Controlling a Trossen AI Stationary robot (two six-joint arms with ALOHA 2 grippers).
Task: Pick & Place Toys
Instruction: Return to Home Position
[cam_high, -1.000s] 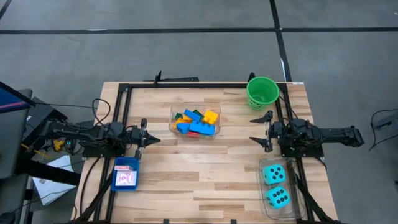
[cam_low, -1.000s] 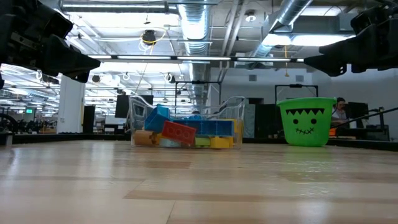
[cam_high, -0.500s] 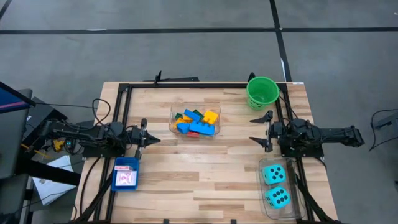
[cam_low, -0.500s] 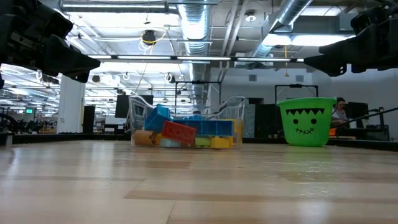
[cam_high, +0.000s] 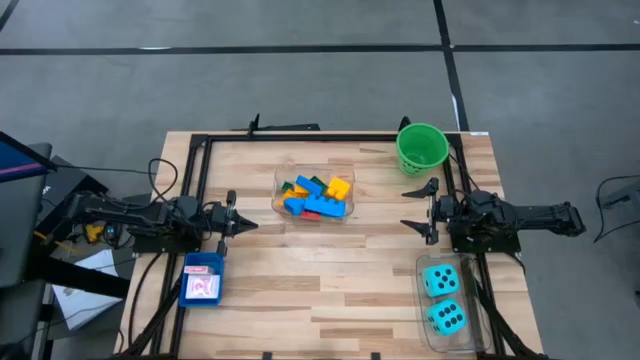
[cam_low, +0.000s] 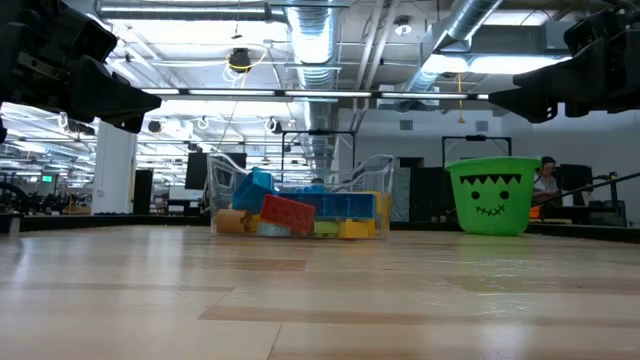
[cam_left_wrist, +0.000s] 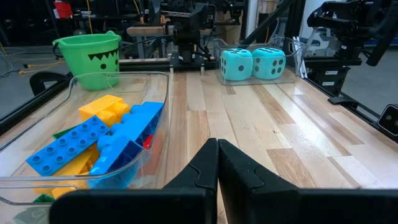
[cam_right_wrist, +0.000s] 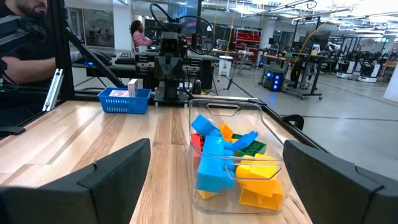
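Observation:
Blue, yellow, green and red bricks (cam_high: 314, 194) lie in a clear tub (cam_high: 281, 178) at the table's far middle. Two teal dotted dice (cam_high: 441, 297) sit in a clear tub (cam_high: 423, 266) at the near right. White-and-red cards (cam_high: 203, 287) stand in a blue tray (cam_high: 201, 262) at the near left. My left gripper (cam_high: 253, 225) hovers shut at the left, above the table, pointing level toward the right. My right gripper (cam_high: 407, 209) hovers open at the right, pointing level toward the left. Neither touches anything.
A green bucket (cam_high: 421, 148) with a black face stands at the far right corner. A black frame (cam_high: 195, 160) runs along the table's left, far and right edges. Bare wood lies between the two grippers. A person (cam_right_wrist: 23, 37) sits beyond the left edge.

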